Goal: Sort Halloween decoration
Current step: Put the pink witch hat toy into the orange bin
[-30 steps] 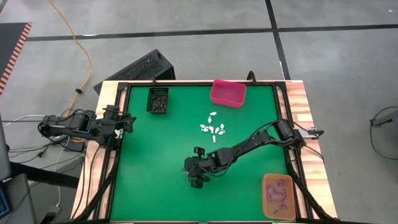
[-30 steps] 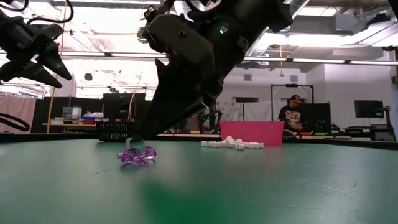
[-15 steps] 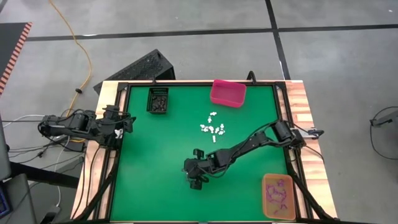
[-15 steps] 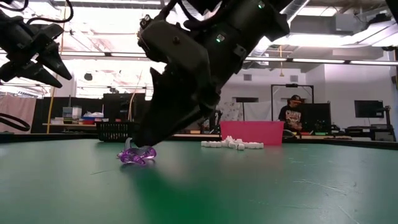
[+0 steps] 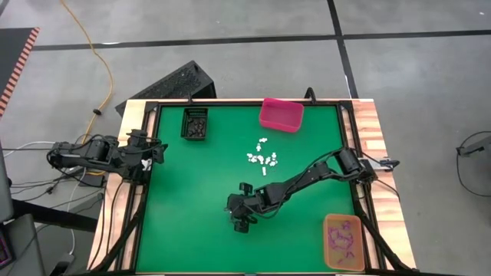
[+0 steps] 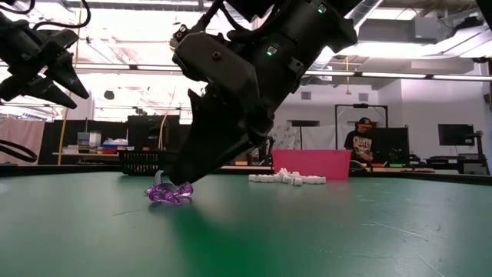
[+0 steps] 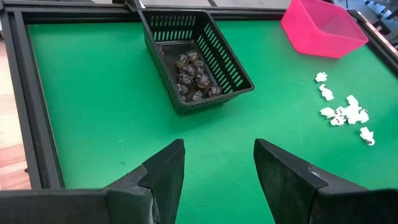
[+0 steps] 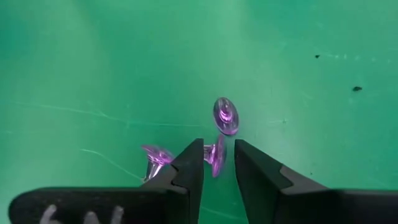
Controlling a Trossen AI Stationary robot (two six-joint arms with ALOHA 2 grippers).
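Inside the black basket (image 7: 198, 59) lie dark trinkets (image 7: 194, 77).

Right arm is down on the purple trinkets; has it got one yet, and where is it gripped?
Not clearly. The right gripper has its fingers straddling one purple trinket, a visible gap on one side, not pinched yet. The left gripper holds nothing.
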